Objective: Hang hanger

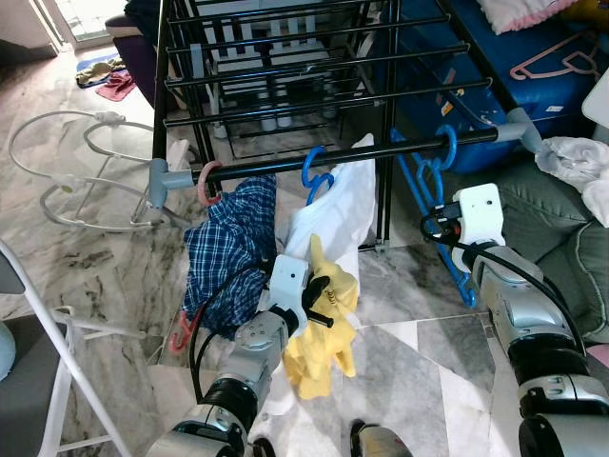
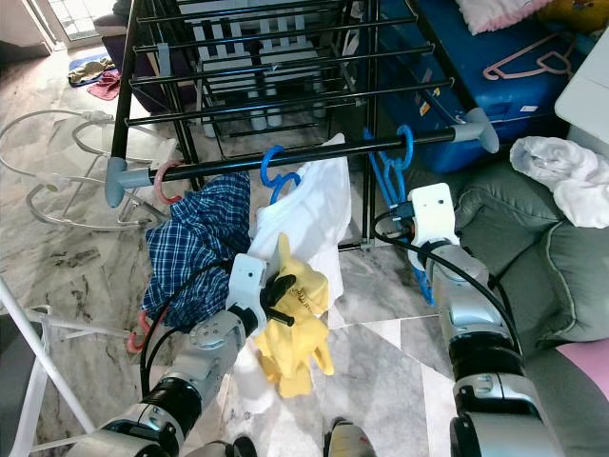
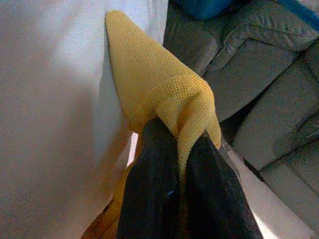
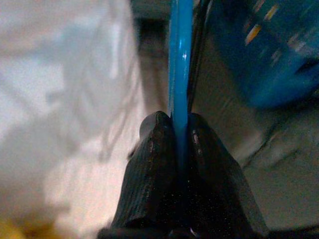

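Observation:
A black rail [image 1: 333,158] of the drying rack crosses the middle of the eye views. On it hang a pink hanger [image 1: 208,183] with a blue plaid shirt [image 1: 226,249], a blue hanger [image 1: 314,171] with a white garment [image 1: 335,217], and an empty blue hanger [image 1: 430,181] at the right end. My right gripper [image 4: 180,130] is shut on that blue hanger's [image 4: 180,59] thin bar, just below the rail. My left gripper [image 3: 180,164] is shut on a yellow knitted garment [image 1: 324,324], held against the white garment [image 3: 55,124].
The rack's upper black rails [image 1: 314,67] stand behind. A blue box [image 1: 533,76] with a pink hanger [image 1: 561,59] lies at the back right, a grey sofa [image 1: 552,228] with white cloth [image 1: 576,157] at the right. A white frame [image 1: 57,171] lies on the marble floor at the left.

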Motion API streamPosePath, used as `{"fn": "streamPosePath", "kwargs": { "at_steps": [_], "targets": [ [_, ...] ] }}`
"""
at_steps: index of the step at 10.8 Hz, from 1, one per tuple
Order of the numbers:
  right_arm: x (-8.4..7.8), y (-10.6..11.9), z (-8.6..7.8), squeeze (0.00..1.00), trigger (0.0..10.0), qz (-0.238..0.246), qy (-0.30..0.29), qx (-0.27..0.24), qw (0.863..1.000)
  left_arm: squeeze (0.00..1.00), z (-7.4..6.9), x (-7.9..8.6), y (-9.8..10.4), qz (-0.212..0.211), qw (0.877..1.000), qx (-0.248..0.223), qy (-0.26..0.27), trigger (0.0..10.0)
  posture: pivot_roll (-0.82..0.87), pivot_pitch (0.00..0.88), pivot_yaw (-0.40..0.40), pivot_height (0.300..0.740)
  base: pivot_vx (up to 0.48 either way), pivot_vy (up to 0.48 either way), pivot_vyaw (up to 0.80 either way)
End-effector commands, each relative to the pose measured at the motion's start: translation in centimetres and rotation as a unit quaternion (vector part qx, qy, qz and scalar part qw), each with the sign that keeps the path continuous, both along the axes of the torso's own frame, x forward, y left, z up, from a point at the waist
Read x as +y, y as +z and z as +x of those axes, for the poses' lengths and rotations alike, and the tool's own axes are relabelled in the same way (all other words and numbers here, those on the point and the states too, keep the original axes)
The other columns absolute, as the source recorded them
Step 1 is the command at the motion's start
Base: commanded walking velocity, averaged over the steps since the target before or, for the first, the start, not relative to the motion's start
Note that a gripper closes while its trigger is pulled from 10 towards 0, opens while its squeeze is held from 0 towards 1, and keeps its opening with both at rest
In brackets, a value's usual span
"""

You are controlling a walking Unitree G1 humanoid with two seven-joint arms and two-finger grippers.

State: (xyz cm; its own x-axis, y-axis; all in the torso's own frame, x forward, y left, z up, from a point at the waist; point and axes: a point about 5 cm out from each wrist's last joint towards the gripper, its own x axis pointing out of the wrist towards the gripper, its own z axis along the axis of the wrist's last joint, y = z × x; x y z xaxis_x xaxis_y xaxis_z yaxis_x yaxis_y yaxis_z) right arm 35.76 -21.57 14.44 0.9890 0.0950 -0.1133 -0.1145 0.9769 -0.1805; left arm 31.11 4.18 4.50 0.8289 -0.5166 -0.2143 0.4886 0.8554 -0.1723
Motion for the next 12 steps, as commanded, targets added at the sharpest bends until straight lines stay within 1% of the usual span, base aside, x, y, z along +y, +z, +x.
{"fn": "streamPosePath", "kwargs": {
  "at_steps": [1, 2, 3, 4, 6, 7, 9, 10, 11, 12],
  "targets": [
    [0.0, 1.8, -0.1, 0.0, 0.0, 0.012, -0.01, -0.055, 0.998, 0.0, 0.3, -0.1, 0.4, 0.004, 1.0, -0.01, 0.003, 10.0, -0.31, 0.141, 0.064, 0.74, 0.0, 0.0, 0.0],
    [0.1, 2.2, -0.9, 0.0, 0.7, 0.026, -0.012, -0.078, 0.997, 0.0, 0.4, -0.1, 0.5, 0.009, 1.0, -0.012, 0.009, 10.0, -0.31, 0.141, 0.061, 0.74, 0.0, 0.0, 0.0],
    [0.4, 1.6, -3.3, 0.0, 4.1, 0.038, -0.006, -0.097, 0.995, 0.0, 0.5, 0.1, 0.5, 0.017, 1.0, -0.013, 0.02, 10.0, -0.31, 0.141, 0.061, 0.74, 0.0, 0.0, 0.0],
    [0.5, -0.1, -5.7, 0.0, 10.0, 0.041, 0.0, -0.083, 0.996, 0.0, 0.5, 0.1, 0.4, 0.022, 0.999, -0.013, 0.023, 10.0, -0.31, 0.143, 0.064, 0.74, 0.0, 0.0, 0.0],
    [0.4, -2.6, -8.2, 0.0, 10.0, 0.045, -0.009, -0.046, 0.998, 0.0, 0.6, 0.2, 0.3, 0.028, 0.999, -0.011, 0.025, 10.0, -0.33, 0.144, 0.073, 0.74, 0.0, 0.0, 0.0],
    [0.5, -5.0, -10.0, 0.0, 10.0, 0.051, -0.027, -0.007, 0.998, 0.0, 0.6, -0.1, 0.5, 0.033, 0.999, -0.013, 0.018, 10.0, -0.34, 0.144, 0.079, 0.74, 0.0, 0.0, 0.0],
    [1.0, -6.3, -10.5, 0.0, 10.0, 0.059, -0.033, 0.011, 0.998, 0.0, 0.5, -0.5, 0.3, 0.042, 0.999, -0.011, 0.009, 10.0, -0.34, 0.138, 0.083, 0.74, 0.0, 0.0, 0.0],
    [1.2, -6.5, -10.4, 0.0, 10.0, 0.062, -0.031, 0.015, 0.997, 0.0, 0.5, -0.4, 0.3, 0.043, 0.999, -0.008, 0.009, 10.0, -0.34, 0.138, 0.083, 0.74, 0.0, 0.0, 0.0],
    [1.6, -6.6, -10.2, 0.0, 10.0, 0.069, -0.03, 0.02, 0.997, 0.0, 0.7, -0.3, 0.3, 0.045, 0.999, -0.005, 0.016, 10.0, -0.34, 0.134, 0.081, 0.74, -0.292, 0.0, 0.0],
    [2.6, -6.7, -10.2, 0.0, 10.0, 0.061, -0.005, 0.023, 0.998, 0.0, 0.8, -0.4, 0.5, 0.044, 0.999, -0.008, 0.016, 10.0, -0.34, 0.153, 0.085, 0.74, -0.3, 0.0, 0.0]
  ]
}}
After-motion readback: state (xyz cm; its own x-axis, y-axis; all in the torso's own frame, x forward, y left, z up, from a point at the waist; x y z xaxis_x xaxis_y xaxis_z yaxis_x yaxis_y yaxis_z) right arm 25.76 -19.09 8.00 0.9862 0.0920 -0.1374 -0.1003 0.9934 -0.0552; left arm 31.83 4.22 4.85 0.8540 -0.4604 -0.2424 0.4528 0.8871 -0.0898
